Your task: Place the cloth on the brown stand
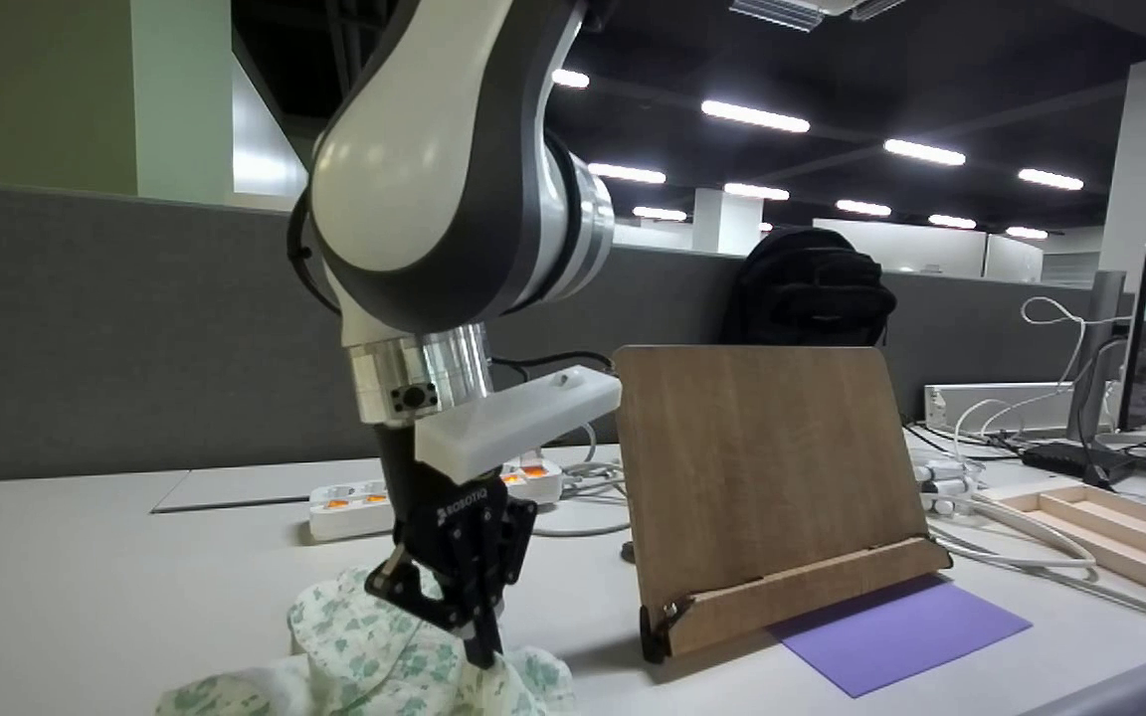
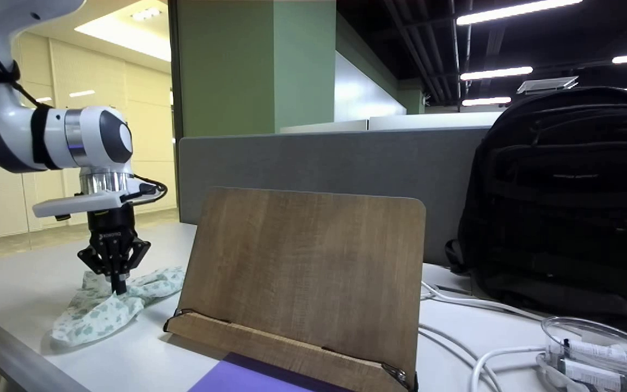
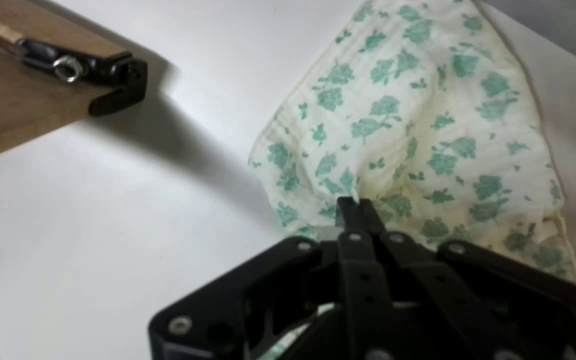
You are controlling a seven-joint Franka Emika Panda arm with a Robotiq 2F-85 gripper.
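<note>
The cloth, white with green flower print, lies crumpled on the white table in both exterior views (image 1: 364, 636) (image 2: 96, 321). It fills much of the wrist view (image 3: 418, 125). My gripper (image 3: 355, 205) points down with its fingers together, and a small fold of the cloth is pinched between the fingertips. The gripper also shows in both exterior views (image 1: 483, 646) (image 2: 118, 286), low over the cloth, most of which rests on the table. The brown wooden stand (image 1: 772, 467) (image 2: 308, 272) leans back beside the cloth, apart from it. Its lower corner shows in the wrist view (image 3: 18, 100).
A purple sheet (image 1: 911, 626) lies under the stand's front edge. A white power strip (image 1: 349, 512) and cables are behind the gripper. A black backpack (image 2: 569, 212) stands behind the stand. A clear container (image 2: 602, 354) and a light wooden tray (image 1: 1120, 537) lie beyond the stand.
</note>
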